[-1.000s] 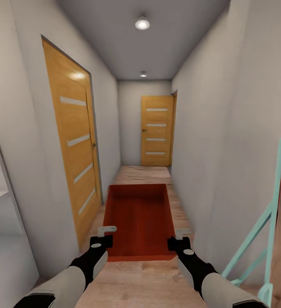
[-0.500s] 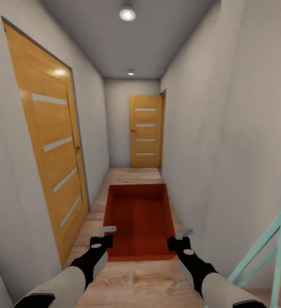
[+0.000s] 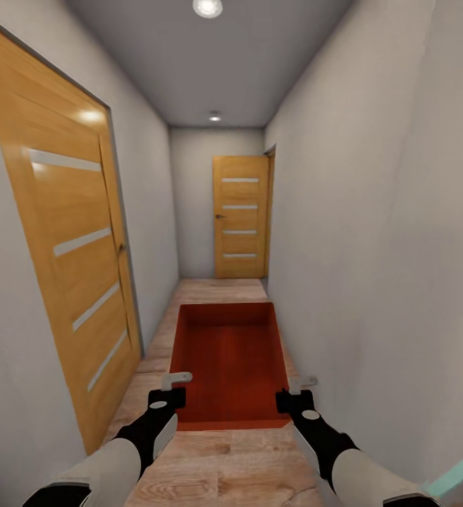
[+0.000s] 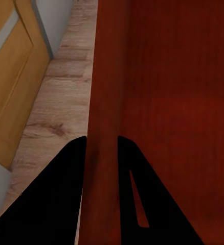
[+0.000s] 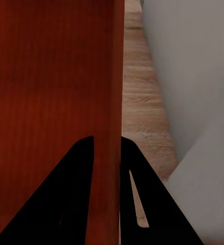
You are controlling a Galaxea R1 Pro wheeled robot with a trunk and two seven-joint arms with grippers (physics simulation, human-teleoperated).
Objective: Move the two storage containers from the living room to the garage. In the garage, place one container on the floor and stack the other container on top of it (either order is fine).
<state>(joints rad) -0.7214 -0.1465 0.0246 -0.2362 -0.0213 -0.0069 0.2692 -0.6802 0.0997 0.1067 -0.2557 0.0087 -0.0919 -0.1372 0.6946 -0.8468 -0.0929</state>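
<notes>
Orange-red bin [image 3: 231, 362] sits at lower centre of the head view, carried between both arms above a light plank floor [image 3: 217, 465]. White walls close in on both sides; a wooden door [image 3: 69, 260] fills the left, another door [image 3: 240, 217] stands at the corridor's end, centre. A teal frame [image 3: 457, 472] pokes in at lower right.

Left wrist view: the left gripper [image 4: 101, 153] is clamped on the bin's wall, one finger either side.

Right wrist view: the right gripper [image 5: 107, 153] pinches the opposite wall likewise, a white wall [image 5: 194, 76] just beside.
</notes>
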